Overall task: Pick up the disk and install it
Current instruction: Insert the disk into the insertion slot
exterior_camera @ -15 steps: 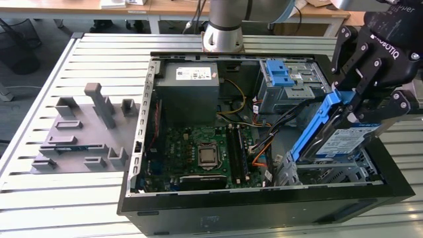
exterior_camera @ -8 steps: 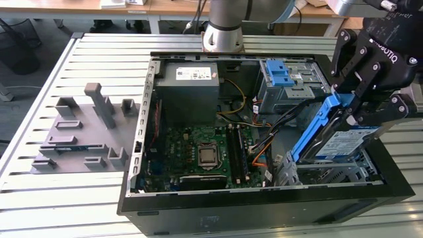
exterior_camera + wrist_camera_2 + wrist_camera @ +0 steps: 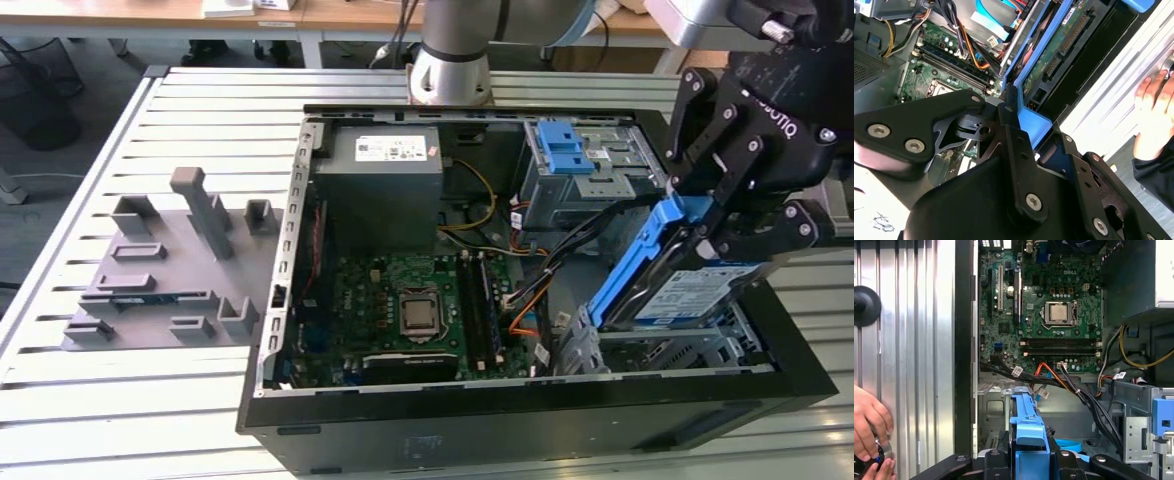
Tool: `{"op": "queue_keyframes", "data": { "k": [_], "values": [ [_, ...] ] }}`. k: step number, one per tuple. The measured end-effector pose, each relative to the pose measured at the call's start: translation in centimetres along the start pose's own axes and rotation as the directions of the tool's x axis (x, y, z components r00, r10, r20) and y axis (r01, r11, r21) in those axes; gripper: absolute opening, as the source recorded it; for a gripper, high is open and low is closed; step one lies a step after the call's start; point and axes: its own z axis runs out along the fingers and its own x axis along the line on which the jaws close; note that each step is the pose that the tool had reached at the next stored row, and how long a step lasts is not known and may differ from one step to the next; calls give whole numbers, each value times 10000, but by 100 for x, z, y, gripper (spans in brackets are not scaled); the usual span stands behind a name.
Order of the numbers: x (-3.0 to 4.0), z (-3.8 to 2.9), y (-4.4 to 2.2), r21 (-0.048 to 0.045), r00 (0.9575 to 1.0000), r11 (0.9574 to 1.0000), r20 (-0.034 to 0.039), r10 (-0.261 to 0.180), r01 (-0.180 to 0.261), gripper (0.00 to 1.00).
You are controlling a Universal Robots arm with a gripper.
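Note:
The disk [image 3: 683,290], a silver drive with a white-and-blue label in a bright blue bracket, hangs tilted on edge over the metal drive cage [image 3: 667,350]. The cage is in the open computer case's corner on the exterior view's right. My black gripper [image 3: 737,235] is shut on the disk's upper end. In the first wrist view the blue bracket [image 3: 1026,427] runs out from between the gripper [image 3: 1029,460] fingers toward the cage floor. The second wrist view shows the bracket [image 3: 1029,120] and the disk's green circuit-board underside [image 3: 1059,45].
The open case [image 3: 521,415] lies on a slatted metal table. It holds the motherboard [image 3: 407,305], a grey power supply [image 3: 380,160], a blue latch piece [image 3: 567,150] and loose cables [image 3: 574,245]. A grey fixture [image 3: 160,270] sits at the exterior view's left. A person's hand [image 3: 869,425] rests beside the case.

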Motion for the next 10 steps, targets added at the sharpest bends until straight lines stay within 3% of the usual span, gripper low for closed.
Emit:
{"op": "queue_keyframes", "data": {
  "k": [10],
  "values": [
    [11,53,-3,-1,10000,10000,26,0,0,36]
  ]
}}
